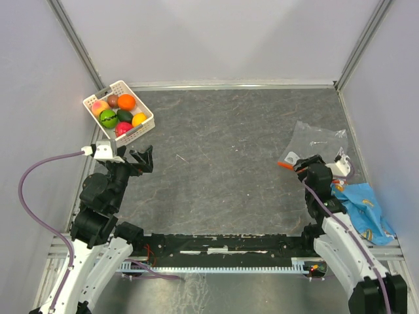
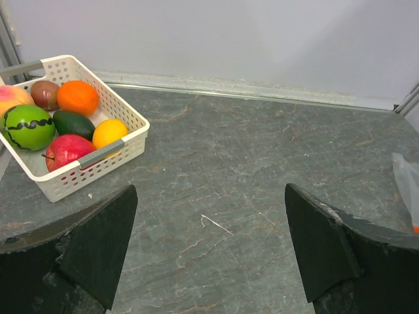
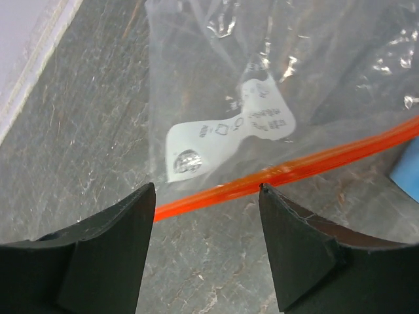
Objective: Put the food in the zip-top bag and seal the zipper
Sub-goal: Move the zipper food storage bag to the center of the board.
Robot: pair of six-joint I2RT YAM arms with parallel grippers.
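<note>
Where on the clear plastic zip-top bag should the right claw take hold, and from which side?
Probably on the thin orange-red zipper strip, coming down from the near side. The clear crinkly plastic bag lies flat, and that edge lies nearest the open right claw.

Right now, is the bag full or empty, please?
Empty: the bag lies flat, nothing inside; the food sits in the basket.

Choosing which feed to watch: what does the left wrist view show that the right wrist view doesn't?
Left wrist only: the food in the white basket. Right wrist only: the white label and a long stretch of zipper on the zip-top bag. Both: grey table, open left pincer or right pincer, plus the bag, a mere sliver on the left.
</note>
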